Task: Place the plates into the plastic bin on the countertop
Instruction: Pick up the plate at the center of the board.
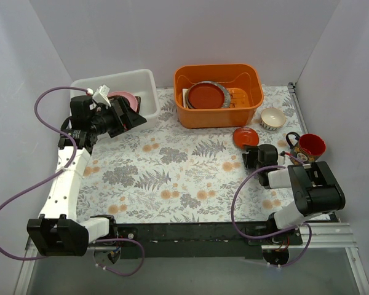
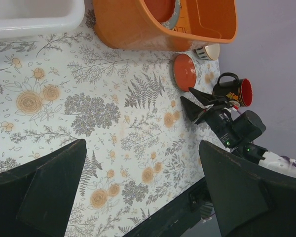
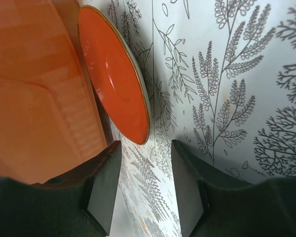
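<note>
The white plastic bin [image 1: 144, 83] stands at the back left of the leaf-printed countertop [image 1: 172, 166], with a pink plate [image 1: 124, 98] inside. My left gripper [image 1: 128, 117] hovers open and empty just in front of the bin; in the left wrist view [image 2: 143, 187] only countertop lies between its jaws. A small red plate [image 1: 245, 136] lies flat in front of the orange tub. My right gripper [image 1: 251, 157] is open and empty, low over the countertop just short of it. In the right wrist view [image 3: 145, 182] the red plate [image 3: 116, 79] lies just beyond the fingertips.
The orange tub [image 1: 218, 95] with a red plate and other dishes stands at the back centre. A small cream bowl [image 1: 273, 118] and a red mug [image 1: 310, 145] stand at the right. White walls enclose the back and sides.
</note>
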Controlling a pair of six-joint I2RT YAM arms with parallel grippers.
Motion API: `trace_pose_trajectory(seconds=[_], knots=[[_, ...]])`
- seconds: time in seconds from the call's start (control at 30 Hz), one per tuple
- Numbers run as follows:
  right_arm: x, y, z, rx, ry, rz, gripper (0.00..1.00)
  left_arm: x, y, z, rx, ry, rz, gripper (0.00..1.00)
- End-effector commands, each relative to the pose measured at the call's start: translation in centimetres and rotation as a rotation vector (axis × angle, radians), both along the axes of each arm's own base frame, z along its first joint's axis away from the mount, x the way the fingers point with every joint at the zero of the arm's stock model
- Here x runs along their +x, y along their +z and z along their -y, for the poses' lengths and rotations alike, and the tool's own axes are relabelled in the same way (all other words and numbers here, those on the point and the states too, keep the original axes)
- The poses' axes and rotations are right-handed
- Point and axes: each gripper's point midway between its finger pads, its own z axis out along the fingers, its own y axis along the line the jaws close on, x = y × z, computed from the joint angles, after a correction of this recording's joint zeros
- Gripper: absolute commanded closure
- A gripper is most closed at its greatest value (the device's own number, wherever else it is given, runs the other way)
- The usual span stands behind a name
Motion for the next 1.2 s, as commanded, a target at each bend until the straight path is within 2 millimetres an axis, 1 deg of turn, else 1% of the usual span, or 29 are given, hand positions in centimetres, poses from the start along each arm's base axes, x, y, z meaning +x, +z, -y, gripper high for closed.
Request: trace_pose_trajectory(seconds=[0.0, 0.2, 0.23, 0.27, 0.3, 0.43, 0.6, 0.77, 0.97, 1.07, 1.13, 1.17], knots=[[0.7, -0.3, 0.5, -0.013, -0.027, -0.009, 0.47, -1.2, 1.2, 0.2, 0.003, -0.031, 0.046, 0.02], [1.4, -0.9, 0.5, -0.003, -0.032, -0.025, 0.48, -1.5, 1.2, 0.3, -0.001, -0.032, 0.040, 0.02], [1.5, -1.2, 0.5, 0.010, -0.034, -0.035, 0.48, -1.5, 1.3, 0.3, -0.002, -0.034, 0.041, 0.02], [1.5, -1.2, 0.4, 0.015, -0.034, -0.034, 0.52, -1.5, 1.3, 0.3, -0.001, -0.032, 0.043, 0.02], [1.4, -1.7, 0.4, 0.033, -0.042, -0.054, 0.58, -1.4, 1.2, 0.3, 0.001, -0.030, 0.041, 0.02], [1.3, -2.2, 0.4, 0.049, -0.043, -0.080, 0.59, -1.5, 0.8, 0.1, 0.004, -0.021, 0.026, 0.02], [1.0, -2.6, 0.4, 0.059, -0.038, -0.085, 0.67, -1.7, 0.6, 0.1, 0.005, -0.023, 0.021, 0.02], [0.7, -2.9, 0.3, 0.083, -0.027, -0.084, 0.78, -1.8, 0.6, 0.2, 0.003, -0.024, 0.019, 0.02], [0.1, -3.0, 0.1, 0.090, -0.004, -0.077, 0.85, -1.9, 0.6, 0.2, 0.000, -0.024, 0.017, 0.02], [-0.2, -2.8, 0.0, 0.080, 0.015, -0.067, 0.92, -2.0, 0.4, 0.2, 0.000, -0.024, 0.012, 0.02], [-0.3, -2.6, -0.1, 0.081, 0.027, -0.057, 0.95, -2.0, 0.6, 0.2, -0.003, -0.024, 0.015, 0.02], [-0.6, -2.7, -0.1, 0.079, 0.032, -0.058, 0.98, -2.1, 0.5, 0.2, -0.002, -0.025, 0.015, 0.02]])
